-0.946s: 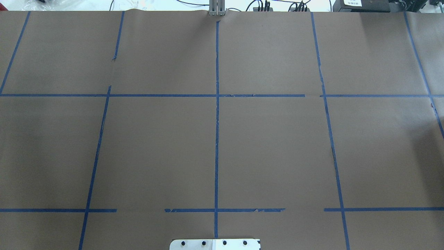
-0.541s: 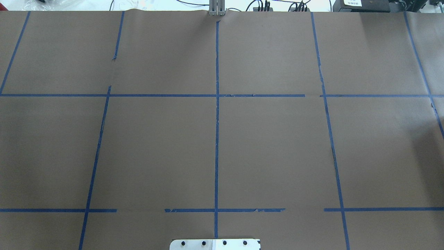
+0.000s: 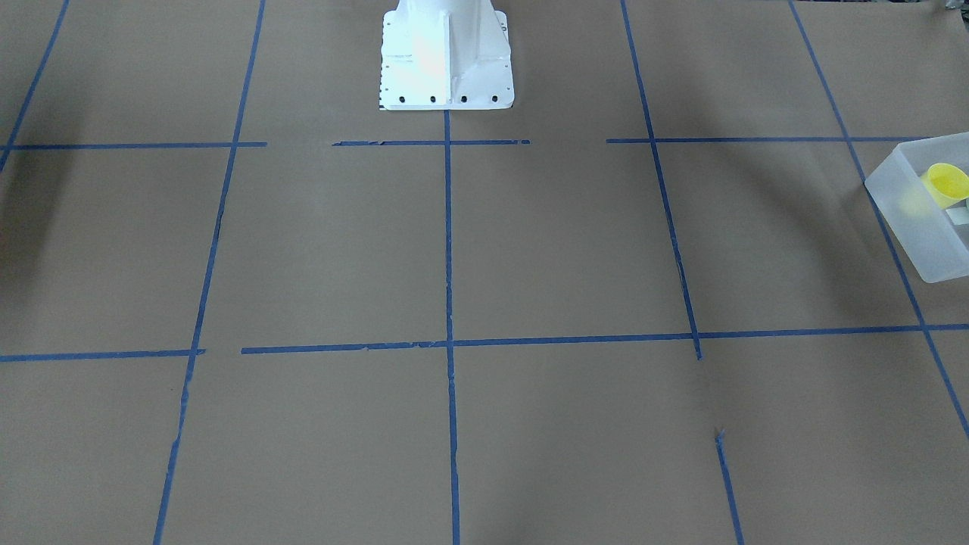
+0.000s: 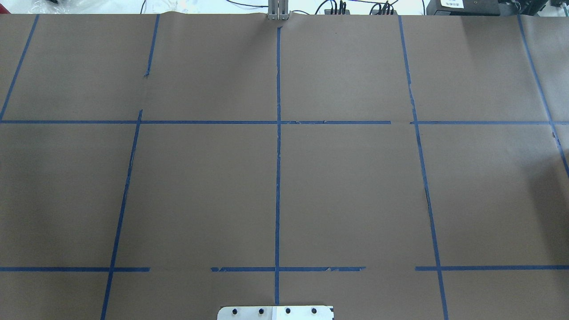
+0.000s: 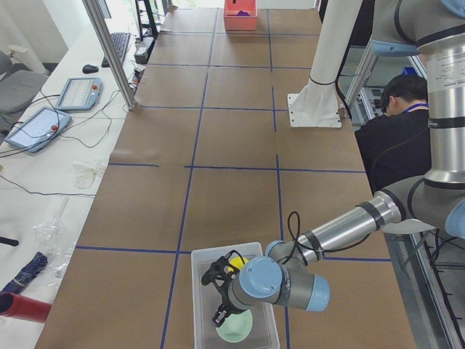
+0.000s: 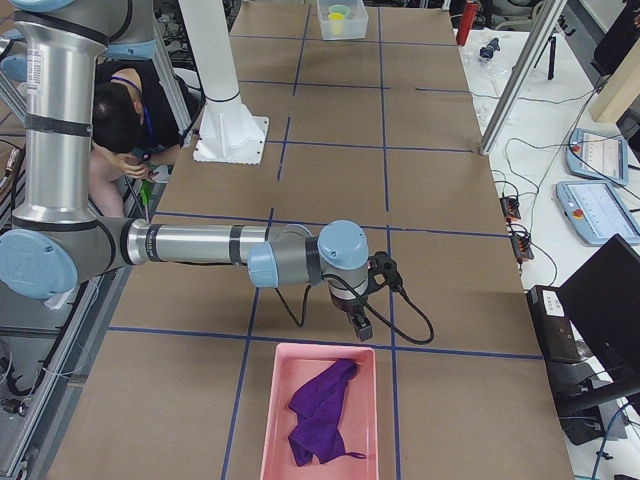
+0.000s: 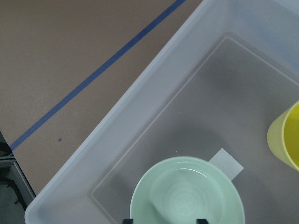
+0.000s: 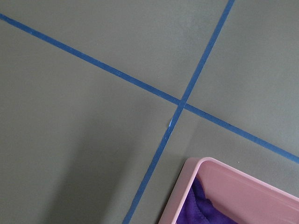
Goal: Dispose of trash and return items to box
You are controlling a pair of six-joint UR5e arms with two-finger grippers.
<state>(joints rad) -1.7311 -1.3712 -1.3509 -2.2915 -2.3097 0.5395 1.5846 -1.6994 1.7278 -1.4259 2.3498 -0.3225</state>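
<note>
The frosted-white box [image 5: 205, 256] sits at the table's end on my left side, also in the front view [image 3: 908, 219]. The yellow cup [image 7: 285, 135] lies in it, also in the front view [image 3: 946, 184]. The mint-green bowl [image 7: 187, 191] rests on the box floor [image 7: 154, 135]. My left gripper [image 5: 218, 294] hangs over the bowl [image 5: 236, 327]; in the left wrist view its tips show apart at the bottom edge, so it is open. My right gripper [image 6: 360, 328] hovers by a pink tray; I cannot tell its state.
The pink tray [image 6: 275, 420] holds a purple cloth [image 6: 320, 410] at the table's end on my right, also in the right wrist view [image 8: 196, 186]. The white robot base [image 3: 447, 68] stands mid-table at the near edge. An operator [image 5: 399, 123] sits behind it.
</note>
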